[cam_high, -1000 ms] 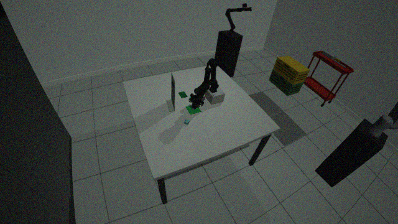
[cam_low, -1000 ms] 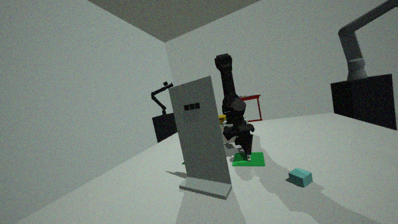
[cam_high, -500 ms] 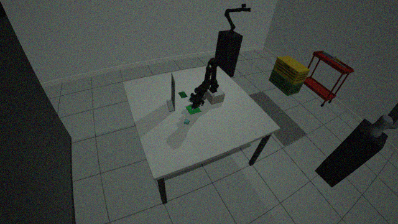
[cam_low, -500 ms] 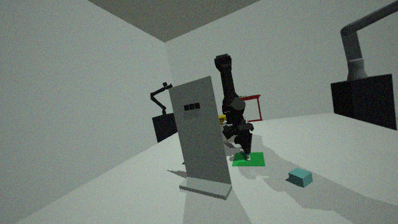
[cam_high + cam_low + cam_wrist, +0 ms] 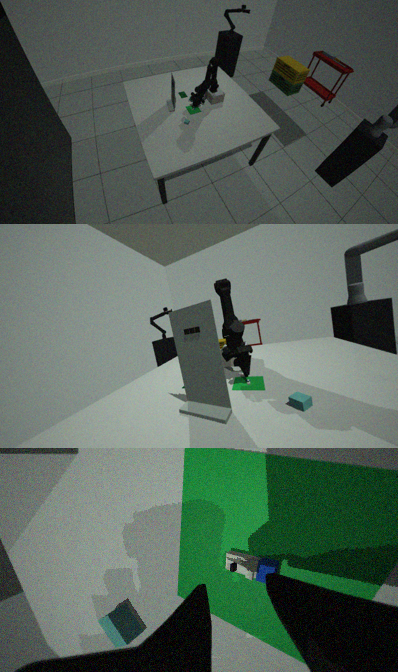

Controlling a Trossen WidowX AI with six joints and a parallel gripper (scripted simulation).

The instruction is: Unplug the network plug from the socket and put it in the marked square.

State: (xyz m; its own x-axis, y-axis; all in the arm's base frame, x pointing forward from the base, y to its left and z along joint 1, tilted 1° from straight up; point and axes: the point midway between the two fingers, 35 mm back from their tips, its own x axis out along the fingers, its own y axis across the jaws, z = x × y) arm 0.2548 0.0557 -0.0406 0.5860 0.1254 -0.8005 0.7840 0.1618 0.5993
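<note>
— Please, what do you see in the top view?
— The end effector point(image 5: 196, 106) point(image 5: 247, 376) point(image 5: 236, 586) is low over the green square point(image 5: 197, 112) point(image 5: 258, 386) point(image 5: 205, 478) on the counter point(image 5: 224, 124) point(image 5: 124, 417) point(image 5: 100, 493). From this square, the upright panel point(image 5: 173, 91) point(image 5: 202, 361) is toward ten o'clock, a smaller green patch point(image 5: 183, 94) point(image 5: 183, 387) at eleven, and the teal block point(image 5: 186, 121) point(image 5: 300, 401) point(image 5: 122, 623) at seven. The plug I cannot make out there.
— And in the exterior view?
— There the plug point(image 5: 248, 381) point(image 5: 244, 565) is on the green square, out of the panel, just below the fingertips. The block is at four o'clock from the square, and the panel at ten.
— What does the wrist view show?
— The end effector is released, its fingertips standing apart. The plug lies within the green area, its blue end toward three o'clock, close by the right-hand fingertip in this picture. Whether they touch, I cannot tell. The block is at eight o'clock from the plug.
</note>
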